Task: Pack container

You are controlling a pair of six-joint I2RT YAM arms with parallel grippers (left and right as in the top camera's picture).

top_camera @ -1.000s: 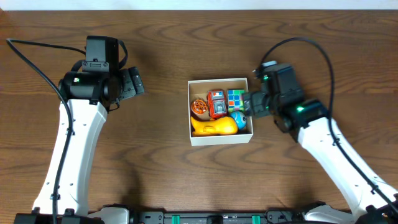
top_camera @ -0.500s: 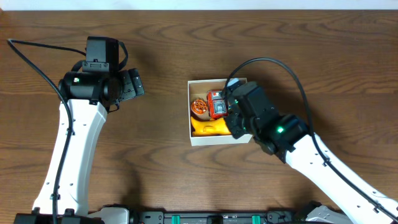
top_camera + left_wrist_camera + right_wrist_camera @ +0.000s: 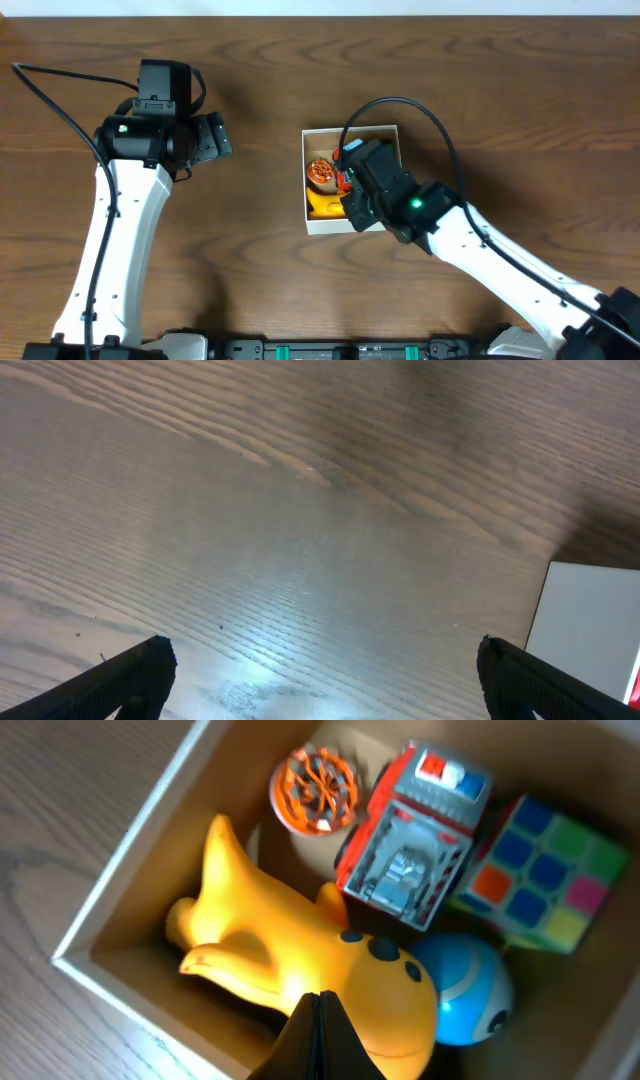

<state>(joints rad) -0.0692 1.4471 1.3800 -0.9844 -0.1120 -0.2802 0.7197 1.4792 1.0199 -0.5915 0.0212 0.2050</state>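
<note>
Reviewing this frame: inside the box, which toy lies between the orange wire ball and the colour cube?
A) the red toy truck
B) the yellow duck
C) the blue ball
A: in the right wrist view the red toy truck lies between the orange wire ball and the colour cube, inside the container.

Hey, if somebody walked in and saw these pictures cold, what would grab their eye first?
The white container at mid-table, crammed with bright toys: a yellow duck, a red toy vehicle, a colour cube, a blue ball and an orange round toy. Next, the right arm hangs over it, jaws pressed together just above the duck. The left arm sits apart over the wooden table, jaws wide open.
</note>
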